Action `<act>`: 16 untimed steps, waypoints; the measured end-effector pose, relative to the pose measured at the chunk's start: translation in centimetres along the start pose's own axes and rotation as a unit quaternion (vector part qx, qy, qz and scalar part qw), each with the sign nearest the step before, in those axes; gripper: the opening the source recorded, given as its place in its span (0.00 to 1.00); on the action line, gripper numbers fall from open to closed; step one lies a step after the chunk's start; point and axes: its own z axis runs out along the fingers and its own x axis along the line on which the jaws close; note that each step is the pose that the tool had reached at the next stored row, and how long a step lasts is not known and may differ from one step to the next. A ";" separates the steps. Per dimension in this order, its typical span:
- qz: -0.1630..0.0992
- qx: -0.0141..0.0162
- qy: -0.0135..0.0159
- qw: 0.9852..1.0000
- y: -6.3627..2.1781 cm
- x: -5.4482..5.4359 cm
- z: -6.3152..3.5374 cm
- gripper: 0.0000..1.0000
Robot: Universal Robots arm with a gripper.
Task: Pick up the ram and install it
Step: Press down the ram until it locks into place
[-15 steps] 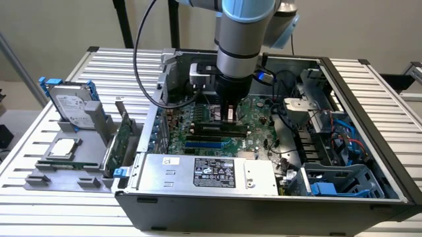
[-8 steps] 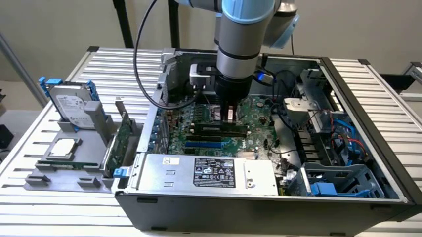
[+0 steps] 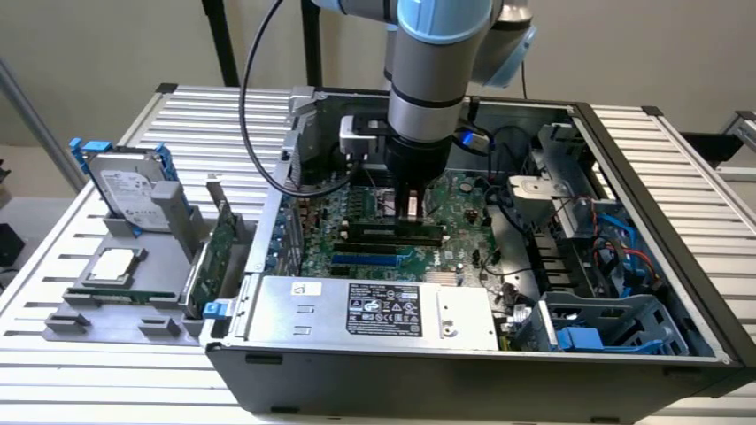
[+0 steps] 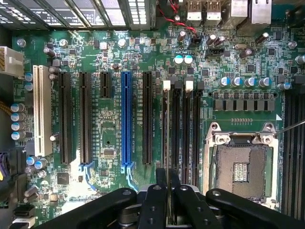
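One ram (image 3: 410, 205) in tool (image 3: 410, 218), over motherboard (image 3: 378, 239).

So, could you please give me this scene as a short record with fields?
Gripper: black two-finger gripper, down inside the open black computer case, shut on the ram
Ram: thin green ram stick, seen edge-on, lined up along a black memory slot with a white latch
Board: green motherboard; silver processor socket open, no chip in it
Tray: grey tray at the exterior view's left, holding a silver hard drive, a square silver processor chip and a green expansion card
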 end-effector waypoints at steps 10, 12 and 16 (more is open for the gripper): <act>0.000 0.000 0.000 1.000 0.04 -0.2 0.09 0.00; 0.000 0.000 0.001 1.000 0.04 -0.2 0.17 0.00; 0.000 0.000 0.002 1.000 0.04 -0.2 0.36 0.00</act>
